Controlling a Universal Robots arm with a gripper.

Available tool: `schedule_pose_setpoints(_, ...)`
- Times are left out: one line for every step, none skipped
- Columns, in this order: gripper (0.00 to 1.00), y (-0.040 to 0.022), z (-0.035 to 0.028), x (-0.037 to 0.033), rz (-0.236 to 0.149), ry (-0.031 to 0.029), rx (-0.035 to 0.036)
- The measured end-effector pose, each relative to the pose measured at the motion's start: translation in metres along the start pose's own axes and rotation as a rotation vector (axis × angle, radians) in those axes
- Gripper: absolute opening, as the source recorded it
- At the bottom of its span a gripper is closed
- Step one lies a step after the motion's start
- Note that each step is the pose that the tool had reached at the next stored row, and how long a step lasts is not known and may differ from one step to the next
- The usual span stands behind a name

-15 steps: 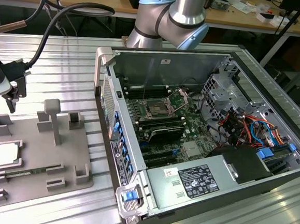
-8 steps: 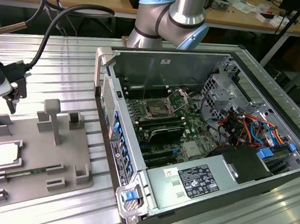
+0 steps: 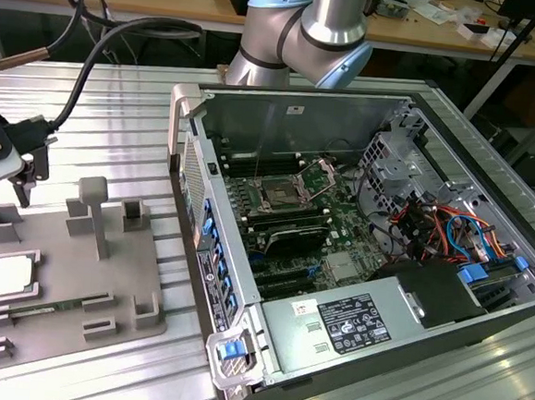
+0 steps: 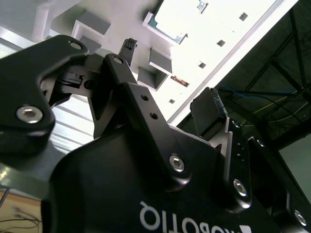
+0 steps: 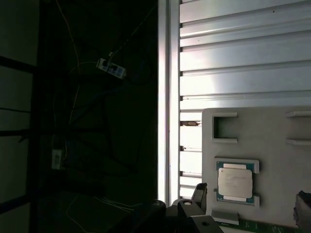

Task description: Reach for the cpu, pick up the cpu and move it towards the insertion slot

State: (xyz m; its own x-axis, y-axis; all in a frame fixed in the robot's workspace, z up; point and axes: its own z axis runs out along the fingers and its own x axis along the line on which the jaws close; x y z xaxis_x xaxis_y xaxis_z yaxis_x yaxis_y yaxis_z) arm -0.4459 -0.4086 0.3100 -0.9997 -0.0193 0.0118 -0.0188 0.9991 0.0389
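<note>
- While the gripper (image 3: 23, 181) is hung over the far corner of the plate (image 3: 67, 268) on the exterior view's left, nothing is held in it. How far it is opened cannot be told.
- The cpu (image 3: 11, 275) is seen lying flat on the plate, metal top up. It is close to the plate's edge on the exterior view's left, about midway along that edge.
- It is set apart from the gripper, on the side nearer the exterior camera.
- As it is square, no long axis can be made out; its sides are lined up with the plate's edges.
- In the first wrist view the cpu (image 5: 235, 181) is bracketed by two pale raised lips on opposite sides. The plate (image 5: 272, 131) is laid near the edge of the table (image 5: 233, 58).
- The slot (image 3: 280, 198) is found on the green board (image 3: 339, 233) inside the open case (image 3: 297, 119), with its dark centre turned upward. It is well apart from the cpu, toward the exterior view's right.
- The case is stood on the table just beside the plate.
</note>
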Motion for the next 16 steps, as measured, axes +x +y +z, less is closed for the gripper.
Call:
schedule_pose_setpoints(0.74, 0.0000, 0.0008, 0.0000, 0.000, 0.0000, 0.0000)
schedule_pose_setpoints(0.74, -0.0003, 0.0087, -0.0001, 0.000, 0.0000, 0.0000)
schedule_pose_setpoints(0.74, -0.0004, 0.0108, -0.0002, 0.000, -0.0001, -0.0001)
schedule_pose_setpoints(0.74, -0.0005, 0.0118, -0.0002, 0.000, 0.0000, 0.0000)
schedule_pose_setpoints(0.74, -0.0005, 0.0127, -0.0002, 0.000, 0.0000, 0.0000)
schedule_pose_setpoints(0.74, -0.0005, 0.0138, -0.0002, 0.000, -0.0001, 0.0000)
schedule_pose_setpoints(0.74, -0.0006, 0.0147, -0.0002, 0.000, 0.0000, 0.0000)
schedule_pose_setpoints(0.74, -0.0006, 0.0163, -0.0002, 0.000, -0.0001, -0.0001)
schedule_pose_setpoints(0.74, -0.0007, 0.0187, -0.0002, 0.000, 0.0000, 0.0000)
schedule_pose_setpoints(0.74, -0.0008, 0.0199, -0.0003, 0.000, 0.0000, 0.0000)
schedule_pose_setpoints(0.74, -0.0008, 0.0209, -0.0003, 0.000, 0.0000, 0.0000)
schedule_pose_setpoints(0.74, -0.0009, 0.0232, -0.0003, 0.000, 0.0000, 0.0000)
schedule_pose_setpoints(0.74, -0.0010, 0.0248, -0.0003, 0.000, 0.0001, 0.0000)
schedule_pose_setpoints(0.74, -0.0010, 0.0265, -0.0003, 0.000, 0.0001, 0.0000)
schedule_pose_setpoints(0.74, -0.0011, 0.0277, -0.0003, 0.000, 0.0001, 0.0000)
schedule_pose_setpoints(0.74, -0.0012, 0.0292, -0.0004, 0.000, 0.0001, 0.0000)
